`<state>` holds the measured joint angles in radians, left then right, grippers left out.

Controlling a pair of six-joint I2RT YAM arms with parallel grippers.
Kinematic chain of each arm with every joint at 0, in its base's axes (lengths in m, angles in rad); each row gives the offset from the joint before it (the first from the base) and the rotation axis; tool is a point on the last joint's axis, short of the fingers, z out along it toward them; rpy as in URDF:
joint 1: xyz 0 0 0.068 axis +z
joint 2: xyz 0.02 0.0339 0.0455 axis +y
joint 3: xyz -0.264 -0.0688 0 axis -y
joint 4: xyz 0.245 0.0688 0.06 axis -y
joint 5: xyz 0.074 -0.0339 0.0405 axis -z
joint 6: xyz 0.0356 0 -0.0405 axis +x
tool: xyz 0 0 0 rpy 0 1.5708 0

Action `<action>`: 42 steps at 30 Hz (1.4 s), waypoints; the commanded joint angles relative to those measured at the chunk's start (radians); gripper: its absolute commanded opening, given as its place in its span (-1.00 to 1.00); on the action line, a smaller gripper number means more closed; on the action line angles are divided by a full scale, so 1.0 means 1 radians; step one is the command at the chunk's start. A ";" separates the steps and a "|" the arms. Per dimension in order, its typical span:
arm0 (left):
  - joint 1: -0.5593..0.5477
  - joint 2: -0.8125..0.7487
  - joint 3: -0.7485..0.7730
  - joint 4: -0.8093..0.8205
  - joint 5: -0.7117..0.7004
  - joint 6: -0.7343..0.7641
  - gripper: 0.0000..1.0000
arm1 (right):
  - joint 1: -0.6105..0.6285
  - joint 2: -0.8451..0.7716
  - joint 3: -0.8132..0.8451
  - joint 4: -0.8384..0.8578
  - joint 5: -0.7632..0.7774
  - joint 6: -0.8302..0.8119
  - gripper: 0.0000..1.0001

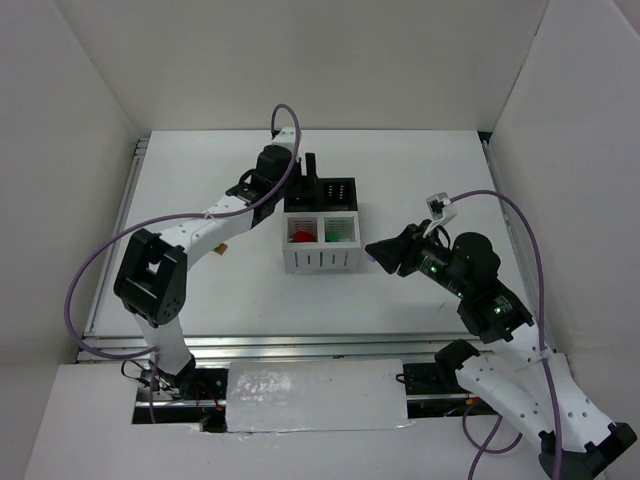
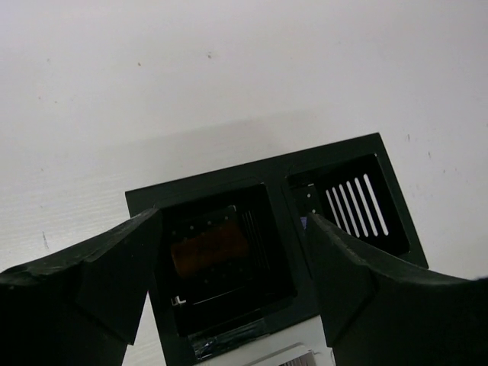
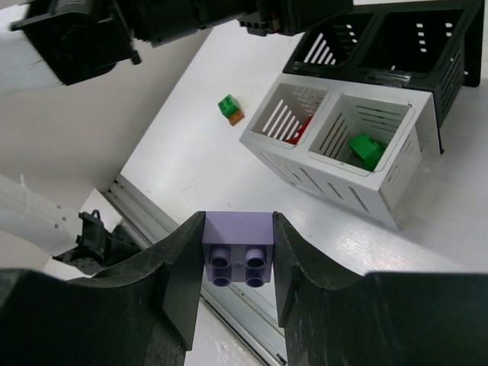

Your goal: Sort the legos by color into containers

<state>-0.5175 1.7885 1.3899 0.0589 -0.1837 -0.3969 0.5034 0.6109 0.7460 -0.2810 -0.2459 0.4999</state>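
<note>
The containers (image 1: 320,262) stand mid-table, two black compartments behind two white ones. The left white one holds a red lego (image 3: 300,130), the right white one a green lego (image 3: 367,149). My right gripper (image 3: 238,267) is shut on a lavender lego (image 3: 238,238), held above the table just right of the containers' front. My left gripper (image 2: 232,282) is open and empty above the back-left black compartment (image 2: 217,252), where a brown piece (image 2: 210,248) lies. A green lego with a brown piece (image 3: 230,108) lies on the table left of the containers.
White walls enclose the table on the left, back and right. A metal rail (image 1: 300,345) runs along the near edge. Purple cables loop off both arms. My left arm (image 1: 200,232) stretches across the table left of the containers.
</note>
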 commanded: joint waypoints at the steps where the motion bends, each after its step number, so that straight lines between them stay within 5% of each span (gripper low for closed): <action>1: 0.007 -0.037 -0.003 0.032 0.021 -0.011 0.80 | -0.005 0.047 0.021 0.026 0.060 -0.005 -1.00; 9: 0.007 -0.291 -0.064 -0.082 -0.118 -0.101 0.99 | -0.005 0.372 0.186 0.035 0.258 -0.009 -1.00; 17: 0.066 -0.582 -0.127 -0.545 -0.339 -0.287 0.99 | -0.008 0.838 0.553 -0.023 0.448 -0.061 -0.98; 25: 0.401 -0.650 -0.167 -0.659 -0.191 -0.329 0.99 | -0.009 1.133 0.822 -0.107 0.445 -0.095 -0.82; 29: 0.442 -0.647 -0.158 -0.654 -0.177 -0.309 0.99 | -0.008 1.182 0.877 -0.112 0.439 -0.106 -0.59; 30: 0.456 -0.644 -0.149 -0.656 -0.169 -0.301 0.99 | -0.008 1.188 0.883 -0.115 0.436 -0.112 -0.28; 36: 0.476 -0.607 -0.184 -0.627 -0.143 -0.321 0.99 | -0.008 1.192 0.920 -0.138 0.447 -0.110 0.89; 42: 0.478 -0.523 -0.233 -0.593 -0.129 -0.379 0.99 | 0.006 1.085 0.893 -0.161 0.445 -0.103 0.99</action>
<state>-0.0444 1.2129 1.1721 -0.5724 -0.3344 -0.7368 0.4999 1.8095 1.6207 -0.4232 0.1837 0.3965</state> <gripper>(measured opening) 0.994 0.994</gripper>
